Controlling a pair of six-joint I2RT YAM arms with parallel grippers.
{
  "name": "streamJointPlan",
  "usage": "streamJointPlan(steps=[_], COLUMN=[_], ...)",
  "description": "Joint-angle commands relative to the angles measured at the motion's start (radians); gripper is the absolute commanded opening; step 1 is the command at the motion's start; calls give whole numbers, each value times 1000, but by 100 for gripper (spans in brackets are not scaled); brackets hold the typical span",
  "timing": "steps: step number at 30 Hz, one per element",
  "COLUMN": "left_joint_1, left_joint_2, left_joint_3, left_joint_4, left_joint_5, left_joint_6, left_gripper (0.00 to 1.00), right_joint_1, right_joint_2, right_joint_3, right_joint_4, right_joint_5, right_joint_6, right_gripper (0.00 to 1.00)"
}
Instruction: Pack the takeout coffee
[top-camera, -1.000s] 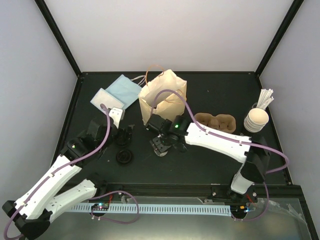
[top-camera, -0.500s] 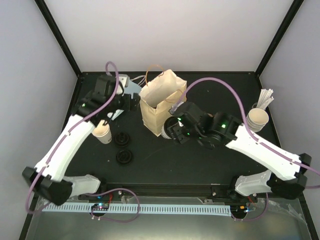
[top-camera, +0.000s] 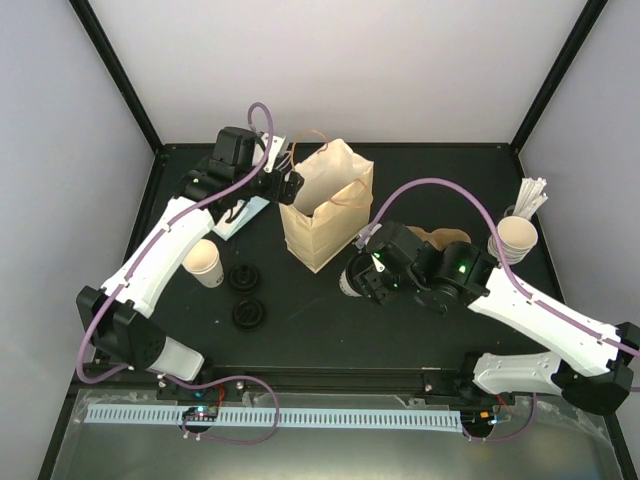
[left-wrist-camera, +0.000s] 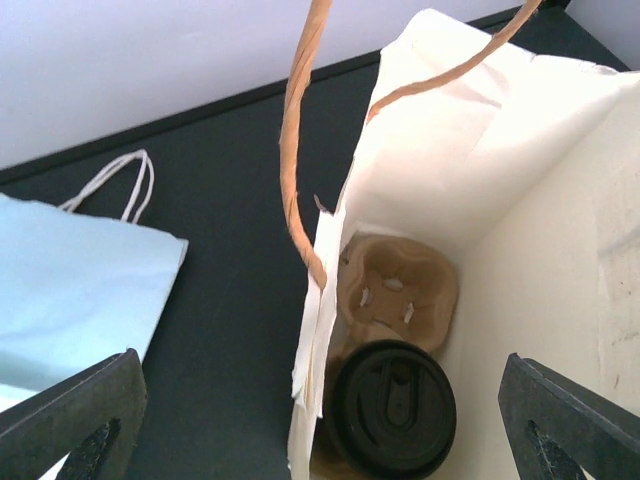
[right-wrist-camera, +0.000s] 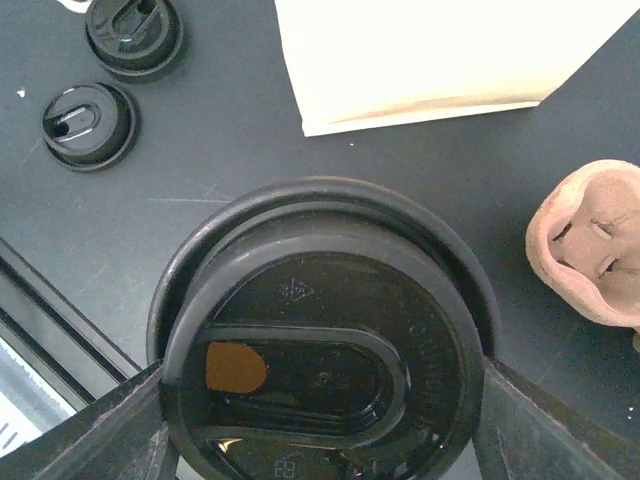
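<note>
The takeout coffee (top-camera: 203, 262), a small cream paper cup with a pale top, stands alone on the black table at the left. My left gripper (top-camera: 285, 185) (left-wrist-camera: 320, 410) is open, its fingers astride the left wall of the cream paper bag (top-camera: 330, 200) (left-wrist-camera: 480, 150). Inside the bag, a brown pulp carrier (left-wrist-camera: 395, 290) holds a black-lidded cup (left-wrist-camera: 392, 405). My right gripper (top-camera: 355, 280) (right-wrist-camera: 325, 400) holds a second black-lidded cup (right-wrist-camera: 320, 340), in front of the bag on its right.
Two loose black lids (top-camera: 245, 277) (top-camera: 248, 314) lie near the cream cup. Another brown carrier (top-camera: 440, 238) (right-wrist-camera: 590, 245) sits behind the right arm. A stack of cups with white sticks (top-camera: 515, 235) stands far right. Pale blue bags (top-camera: 240, 210) (left-wrist-camera: 70, 290) lie back left.
My left arm swung from the near left up to the bag's left rim, uncovering the cream cup. My right gripper carried its lidded cup a little to the right.
</note>
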Motion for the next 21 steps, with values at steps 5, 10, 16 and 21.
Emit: streamJointPlan(steps=[5, 10, 16, 21], left_joint_1=[6, 7, 6, 5], left_joint_2=[106, 168, 276, 328], left_joint_3=[135, 196, 299, 344], left_joint_4=[-26, -29, -69, -108], left_joint_5=[32, -21, -18, 18], left_joint_6=[159, 142, 150, 147], left_gripper=[98, 92, 76, 54], right_joint_1=[-4, -4, -4, -5], right_joint_2=[-28, -36, -49, -69], right_joint_3=[-10, 0, 21, 63], right_joint_4=[51, 48, 20, -11], right_joint_5=[-26, -26, -18, 0], right_joint_6=[-41, -49, -52, -61], right_gripper=[76, 76, 76, 75])
